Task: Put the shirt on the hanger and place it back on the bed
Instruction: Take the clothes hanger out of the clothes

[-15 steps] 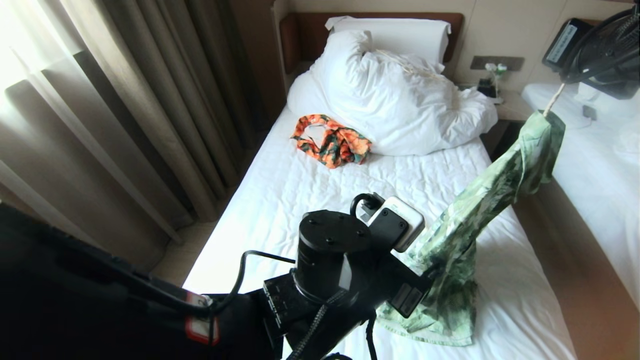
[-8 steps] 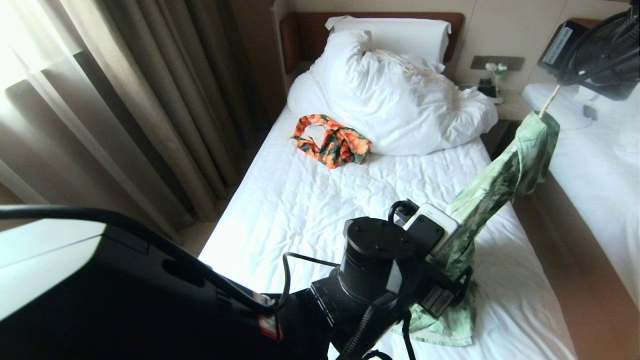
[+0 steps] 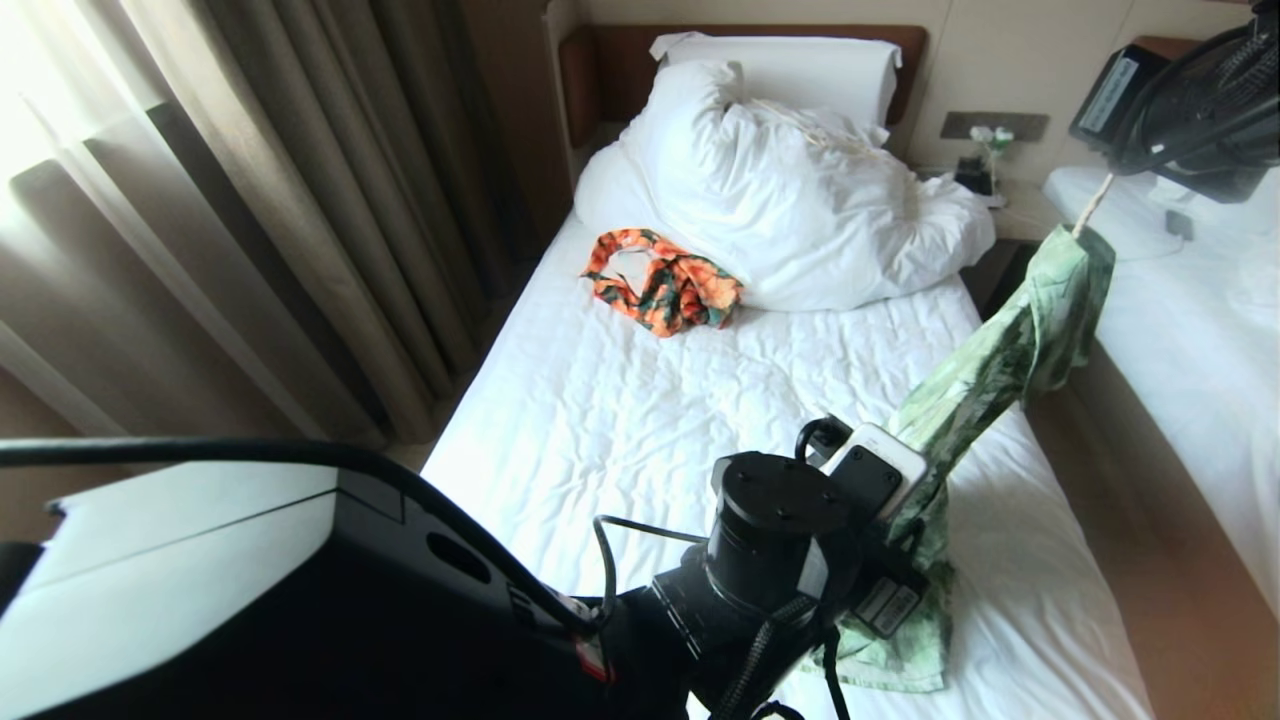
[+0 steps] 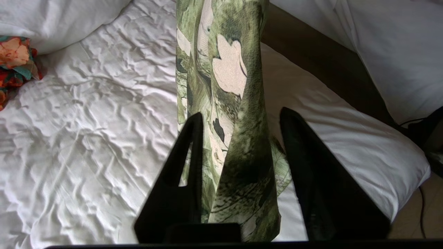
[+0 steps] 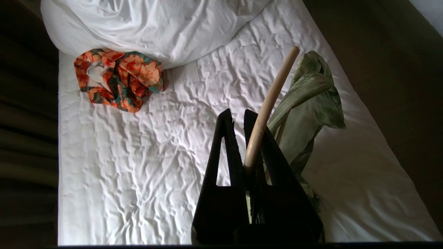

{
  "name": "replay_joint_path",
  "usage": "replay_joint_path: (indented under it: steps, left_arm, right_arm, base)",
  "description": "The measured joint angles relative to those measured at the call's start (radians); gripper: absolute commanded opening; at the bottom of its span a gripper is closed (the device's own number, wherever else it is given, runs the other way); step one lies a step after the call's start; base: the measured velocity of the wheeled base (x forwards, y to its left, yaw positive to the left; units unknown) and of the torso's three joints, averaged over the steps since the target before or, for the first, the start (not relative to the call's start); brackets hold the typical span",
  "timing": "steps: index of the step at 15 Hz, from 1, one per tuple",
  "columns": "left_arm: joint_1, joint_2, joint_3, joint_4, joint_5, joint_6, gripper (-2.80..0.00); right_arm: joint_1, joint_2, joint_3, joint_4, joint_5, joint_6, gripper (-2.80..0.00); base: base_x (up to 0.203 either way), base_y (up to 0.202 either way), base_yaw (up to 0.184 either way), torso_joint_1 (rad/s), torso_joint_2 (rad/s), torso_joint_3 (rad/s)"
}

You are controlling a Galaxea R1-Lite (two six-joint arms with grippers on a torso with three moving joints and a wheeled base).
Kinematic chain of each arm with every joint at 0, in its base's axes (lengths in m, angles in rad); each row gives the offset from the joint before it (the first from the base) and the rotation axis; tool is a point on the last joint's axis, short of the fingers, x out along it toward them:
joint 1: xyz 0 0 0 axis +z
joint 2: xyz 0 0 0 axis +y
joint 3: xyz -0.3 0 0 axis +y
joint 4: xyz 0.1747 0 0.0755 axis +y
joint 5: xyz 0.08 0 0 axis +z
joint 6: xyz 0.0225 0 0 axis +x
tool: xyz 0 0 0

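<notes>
The green leaf-print shirt hangs in a long bunched strip above the bed, and its hem lies on the sheet. At the upper right, my right gripper is shut on the cream hanger, seen in the right wrist view as a rod gripped between the fingers of that gripper. The shirt is draped just beyond the rod. My left gripper is open, its fingers standing either side of the shirt's lower part. In the head view the left wrist hides that gripper.
An orange floral garment lies by the heaped white duvet near the headboard. A second bed stands to the right across a narrow gap. Curtains hang along the left. A nightstand stands between the beds.
My left arm has moved to the right and come in against the shirt's lower part. The right gripper with the hanger has drifted slightly left.
</notes>
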Motion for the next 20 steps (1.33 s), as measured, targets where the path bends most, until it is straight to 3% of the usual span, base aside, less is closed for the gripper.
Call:
replay_joint_path:
  steps: [4,11,16,17,20]
  left_arm:
    - [0.012,-0.020,0.024,0.004,0.081,-0.005,-2.80]
    - [0.027,-0.157,0.231,-0.016,0.090,-0.007,-2.80]
    - [0.022,-0.182,0.288,-0.064,0.093,-0.006,-2.80]
    - [0.022,-0.184,0.294,-0.067,0.095,-0.005,0.00]
    - [0.022,-0.198,0.305,-0.069,0.096,-0.004,0.00]
  right_arm:
    - [0.002,0.000,-0.002,-0.001,0.000,-0.017,-2.80]
    - [0.000,0.001,-0.005,-0.043,-0.001,-0.051,-2.80]
    - [0.000,0.007,-0.006,-0.045,-0.002,-0.061,-2.80]
    - [0.000,0.010,-0.006,-0.046,-0.002,-0.062,-2.80]
    - [0.005,0.018,-0.006,-0.046,-0.002,-0.062,-2.80]
  base:
    - [0.000,0.000,0.000,0.000,0.00,0.000]
    - [0.000,0.000,0.000,0.000,0.00,0.000]
    - [0.000,0.000,0.000,0.000,0.00,0.000]
    - [0.000,0.000,0.000,0.000,0.00,0.000]
    - [0.000,0.000,0.000,0.000,0.00,0.000]
